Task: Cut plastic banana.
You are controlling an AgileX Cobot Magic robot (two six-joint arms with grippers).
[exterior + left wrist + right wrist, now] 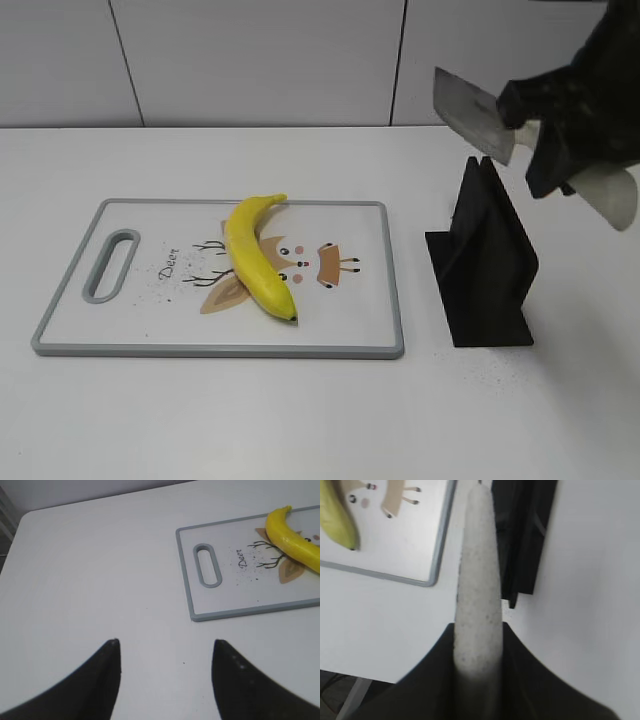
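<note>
1. A glossy yellow plastic banana [256, 255] lies curved across the middle of a white cutting board [150, 325], its short stem pointing toward the board's far edge and its small dark tip toward the near edge.
2. The banana covers part of a cartoon deer print; the word "Deer" and a scatter of dark specks sit between the fruit and the board's slotted handle [110, 265].
3. The grey-rimmed board rests flat on a white table [300, 420], with bare tabletop along its near edge and to its left.
4. A black knife stand [485, 265] sits just beside the board's right edge, apart from it.
5. Above the stand, the right gripper [535, 130] is clamped on the pale handle of a cleaver [470, 115], the blade raised in the air and pointing left, toward the board.
6. The left gripper [165, 655] hangs over bare table near the board's handle end, its dark fingers [107, 670] spread apart and holding nothing.
</note>
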